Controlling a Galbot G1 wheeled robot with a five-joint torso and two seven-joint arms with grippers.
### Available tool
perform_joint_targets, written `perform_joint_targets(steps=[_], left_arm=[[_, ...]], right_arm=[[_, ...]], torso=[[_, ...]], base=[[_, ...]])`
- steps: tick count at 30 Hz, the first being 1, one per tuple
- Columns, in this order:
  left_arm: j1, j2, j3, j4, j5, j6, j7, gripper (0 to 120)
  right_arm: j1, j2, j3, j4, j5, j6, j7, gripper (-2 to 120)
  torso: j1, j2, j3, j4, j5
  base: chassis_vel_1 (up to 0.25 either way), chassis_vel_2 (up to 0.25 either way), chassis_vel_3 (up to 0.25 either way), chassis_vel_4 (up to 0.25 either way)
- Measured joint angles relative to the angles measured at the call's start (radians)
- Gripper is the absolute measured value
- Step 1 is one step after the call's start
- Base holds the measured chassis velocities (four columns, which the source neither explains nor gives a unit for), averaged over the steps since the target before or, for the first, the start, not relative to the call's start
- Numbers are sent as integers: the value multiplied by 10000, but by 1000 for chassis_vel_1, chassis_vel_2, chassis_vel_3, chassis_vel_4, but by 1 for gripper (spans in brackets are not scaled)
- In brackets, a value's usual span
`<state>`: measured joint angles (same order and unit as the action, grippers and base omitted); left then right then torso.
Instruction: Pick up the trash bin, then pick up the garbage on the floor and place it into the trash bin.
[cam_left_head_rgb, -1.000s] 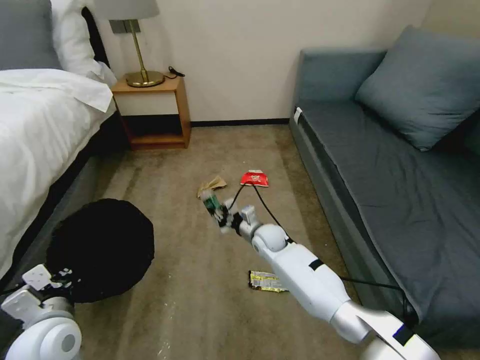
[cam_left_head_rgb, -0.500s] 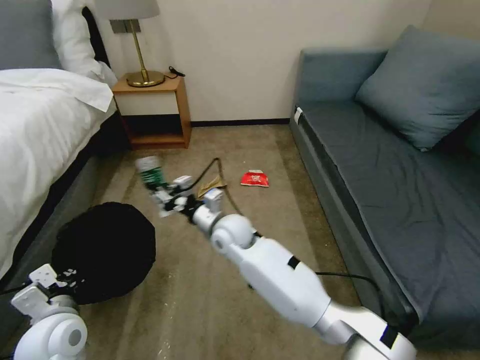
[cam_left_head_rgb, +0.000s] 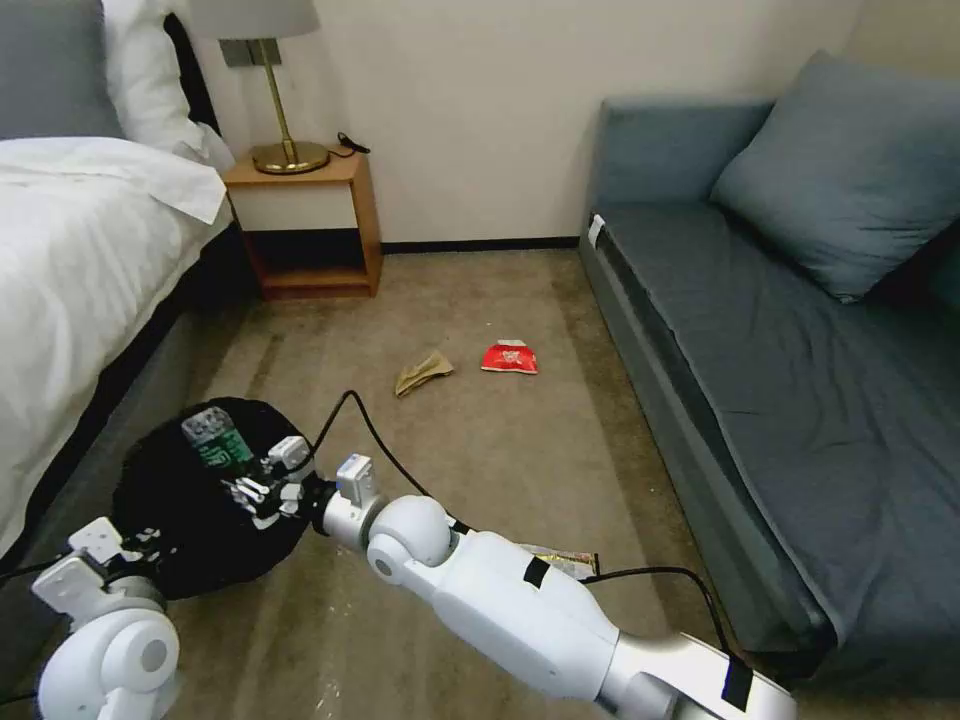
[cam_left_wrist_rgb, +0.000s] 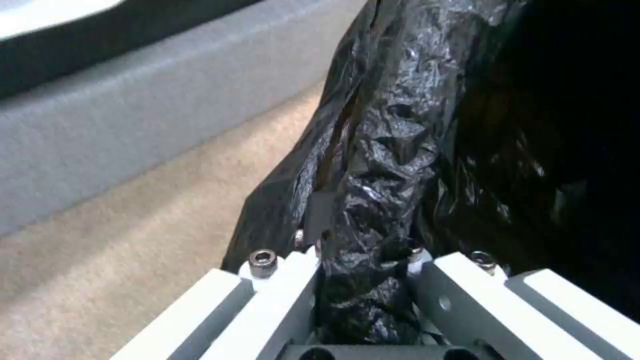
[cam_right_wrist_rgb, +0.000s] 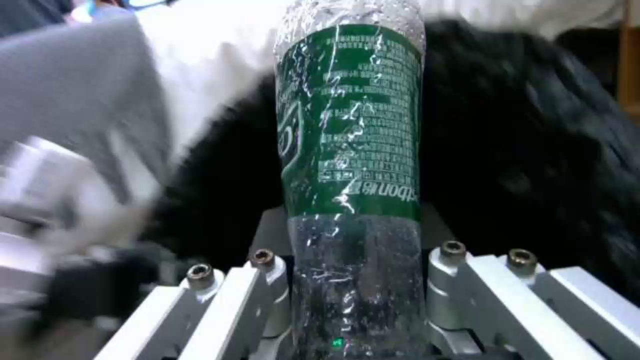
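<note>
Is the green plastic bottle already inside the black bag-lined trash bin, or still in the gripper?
Still gripped: the right gripper clamps the green plastic bottle over the black trash bin.

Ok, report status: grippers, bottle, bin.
Right gripper shut on green bottle, over trash bin. Left gripper shut on bin's bag rim. Nothing blocking the drop.

Glossy white right arm (cam_left_head_rgb: 520, 610) with bulbous silver joints, black bands and a looping black cable (cam_left_head_rgb: 370, 430); pale grey gripper fingers (cam_right_wrist_rgb: 267, 295) show hex-socket screws (cam_right_wrist_rgb: 263, 257).
</note>
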<state>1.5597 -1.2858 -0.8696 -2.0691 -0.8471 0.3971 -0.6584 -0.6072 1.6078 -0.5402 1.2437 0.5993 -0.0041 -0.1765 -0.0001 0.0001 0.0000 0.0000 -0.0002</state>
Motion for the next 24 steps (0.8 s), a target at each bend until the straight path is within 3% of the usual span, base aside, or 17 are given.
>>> perform_joint_targets(steps=[6, 18, 24], left_arm=[[-52, -175, 67, -194, -192, 203, 34, 0], [-173, -408, 188, -282, -165, 324, 51, 0], [-55, -492, 157, -349, -71, 320, 62, 0]], right_arm=[[183, 2, 10, -606, 121, 137, 16, 26], [91, 33, -446, -557, -62, 162, 98, 28], [82, 20, -475, -593, -93, 168, 216, 52]], torso=[[0, 0, 0, 0, 1], [0, 0, 0, 0, 2], [0, 0, 0, 0, 2]], base=[[0, 0, 0, 0], [0, 0, 0, 0], [0, 0, 0, 0]])
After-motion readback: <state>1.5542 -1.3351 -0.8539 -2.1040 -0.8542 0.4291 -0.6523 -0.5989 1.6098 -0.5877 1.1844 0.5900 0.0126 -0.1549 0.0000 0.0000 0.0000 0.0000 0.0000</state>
